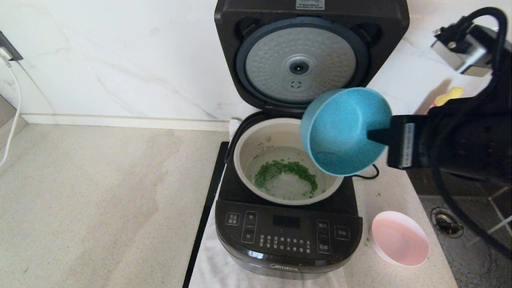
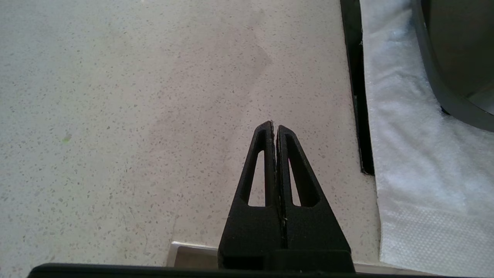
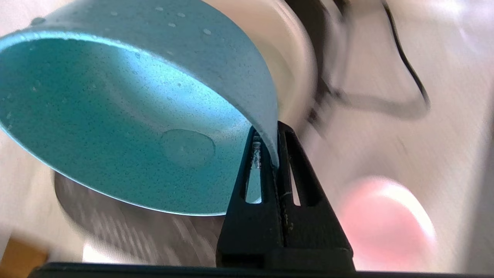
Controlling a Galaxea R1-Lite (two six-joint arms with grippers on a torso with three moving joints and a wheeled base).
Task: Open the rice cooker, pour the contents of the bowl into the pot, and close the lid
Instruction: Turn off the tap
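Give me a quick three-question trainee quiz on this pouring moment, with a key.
1. True or false: the lid of the rice cooker stands open.
2. What does the right gripper hold? A) pink bowl B) blue bowl C) the pot
3. Fill in: the green bits lie inside the ____.

Key
1. True.
2. B. It pinches the rim of the blue bowl, tipped above the pot; the pink bowl sits on the counter beside the cooker.
3. Pot. The left gripper is shut over the bare counter.

Head camera high over the rice cooker (image 1: 288,236); wrist cameras close behind each claw, both glimpsing it.
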